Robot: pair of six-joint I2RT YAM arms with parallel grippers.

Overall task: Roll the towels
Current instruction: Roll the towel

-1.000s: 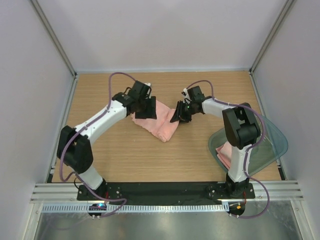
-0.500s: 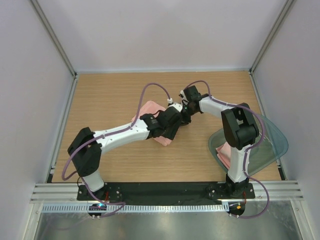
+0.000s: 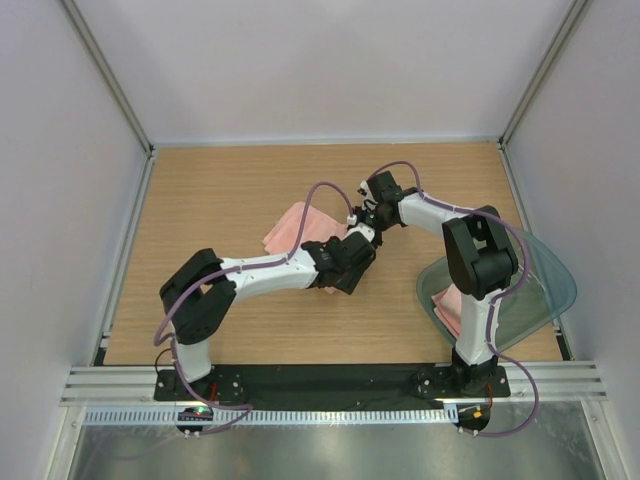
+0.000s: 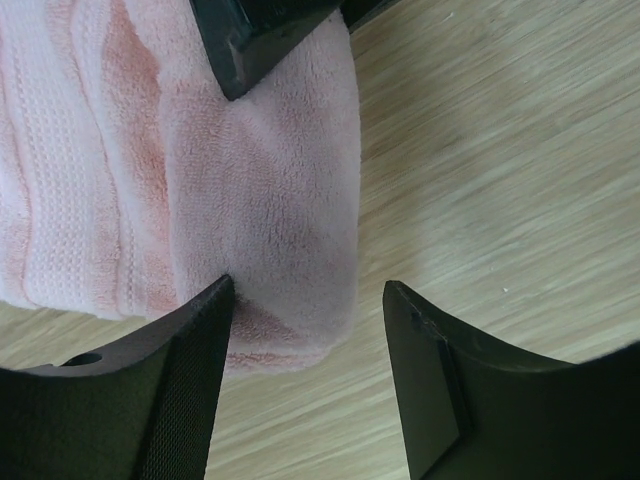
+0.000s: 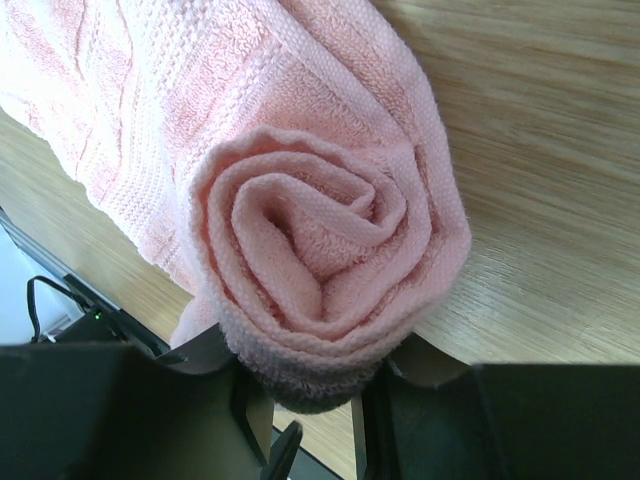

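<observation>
So the pink towel (image 3: pixel 300 222) is lying mid-desk, running diagonally from far-left to near-right, and only its right-hand end is rolled up. The right wrist view looks straight into the end of the roll (image 5: pixel 320 250) and you can see the spiral, pretty snug, with a loose flat bit of cloth trailing off to one side.

The right end effector (image 5: pixel 305 400) is clenched on the bottom edge of that rolled end, and the fabric looks squished and shadowed between its fingers. From overhead it (image 3: pixel 368 222) sits at the right-hand end of the towel.

The left end effector (image 4: pixel 310 292) is released, with its jaws spread wide. One finger (image 4: pixel 150 400) is just at the towel's folded corner (image 4: pixel 250 180), the other finger (image 4: pixel 470 400) is over bare wood, so it's straddling the corner and not squeezing anything. From above, the left arm reaches across the desk (image 3: pixel 200 200) and its end effector (image 3: pixel 352 262) is at the near-right end of the towel, close to the right one. You can even see a dark finger of the right one (image 4: pixel 260 35) resting on the cloth at the top of the left wrist view.

Off to the right there's a see-through greenish tray (image 3: pixel 545 290) with a second pink towel (image 3: pixel 448 308) in it, partly hidden behind the right arm.
</observation>
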